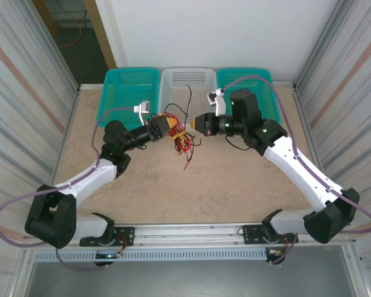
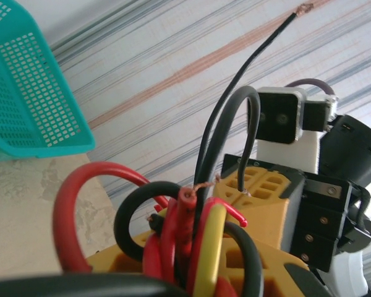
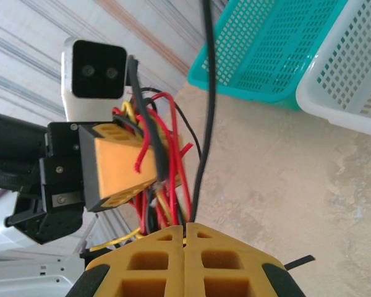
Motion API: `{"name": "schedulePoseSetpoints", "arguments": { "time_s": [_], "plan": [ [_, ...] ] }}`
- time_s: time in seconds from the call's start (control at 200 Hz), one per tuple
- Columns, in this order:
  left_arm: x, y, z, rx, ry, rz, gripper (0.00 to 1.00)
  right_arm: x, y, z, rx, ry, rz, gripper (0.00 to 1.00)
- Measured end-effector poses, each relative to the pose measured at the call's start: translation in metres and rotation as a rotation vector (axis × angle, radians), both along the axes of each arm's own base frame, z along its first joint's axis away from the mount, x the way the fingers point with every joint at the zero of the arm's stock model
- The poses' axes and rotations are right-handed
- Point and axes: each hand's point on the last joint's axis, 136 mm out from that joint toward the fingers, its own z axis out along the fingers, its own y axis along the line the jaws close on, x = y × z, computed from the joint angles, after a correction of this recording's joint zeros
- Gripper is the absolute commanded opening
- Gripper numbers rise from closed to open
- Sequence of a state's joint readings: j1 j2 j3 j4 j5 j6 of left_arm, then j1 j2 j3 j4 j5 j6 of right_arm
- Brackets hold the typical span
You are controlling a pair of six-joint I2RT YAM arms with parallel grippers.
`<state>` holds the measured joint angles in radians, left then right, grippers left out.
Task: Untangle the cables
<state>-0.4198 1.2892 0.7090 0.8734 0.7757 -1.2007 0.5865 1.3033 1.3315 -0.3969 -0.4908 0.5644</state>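
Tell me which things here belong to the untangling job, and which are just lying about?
In the job: cables; left gripper and right gripper, both closed on them.
Lying about: left teal basket; white basket; right teal basket.

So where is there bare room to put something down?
Bare: the near tabletop between left arm and right arm. Crowded: the far middle, where left gripper and right gripper hold the cables before the white basket.
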Motion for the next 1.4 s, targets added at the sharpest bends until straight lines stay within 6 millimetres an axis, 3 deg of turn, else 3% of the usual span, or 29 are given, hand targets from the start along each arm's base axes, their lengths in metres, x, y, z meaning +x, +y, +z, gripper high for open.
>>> {"name": "schedulePoseSetpoints", "arguments": {
  "time_s": [0.135, 0.246, 0.536, 0.732, 0.942, 1.248, 1.398],
  "plan": [
    [-0.004, -0.003, 0.007, -0.008, -0.025, -0.035, 0.00, 0.006, -0.004, 0.005, 0.015, 0.000, -0.008, 0.00],
    [-0.008, -0.008, 0.016, -0.029, -0.051, -0.064, 0.00, 0.024, -0.006, 0.013, 0.052, 0.024, -0.014, 0.00],
    [-0.012, -0.025, 0.045, -0.144, -0.070, -0.137, 0.00, 0.062, -0.009, -0.013, 0.200, 0.174, -0.024, 0.00],
    [-0.010, -0.019, 0.078, -0.215, -0.117, -0.105, 0.00, 0.064, -0.001, -0.021, 0.337, 0.203, -0.002, 0.00],
    [-0.006, -0.008, 0.091, -0.219, -0.184, 0.006, 0.00, 0.052, 0.018, -0.035, 0.473, 0.225, 0.018, 0.00],
    [0.010, 0.020, 0.091, -0.061, -0.327, 0.395, 0.00, 0.036, 0.044, -0.066, 0.685, 0.266, -0.052, 0.00],
    [0.038, 0.030, 0.069, 0.007, -0.322, 0.553, 0.00, 0.040, 0.058, -0.086, 0.781, 0.327, -0.097, 0.00]
  ]
}}
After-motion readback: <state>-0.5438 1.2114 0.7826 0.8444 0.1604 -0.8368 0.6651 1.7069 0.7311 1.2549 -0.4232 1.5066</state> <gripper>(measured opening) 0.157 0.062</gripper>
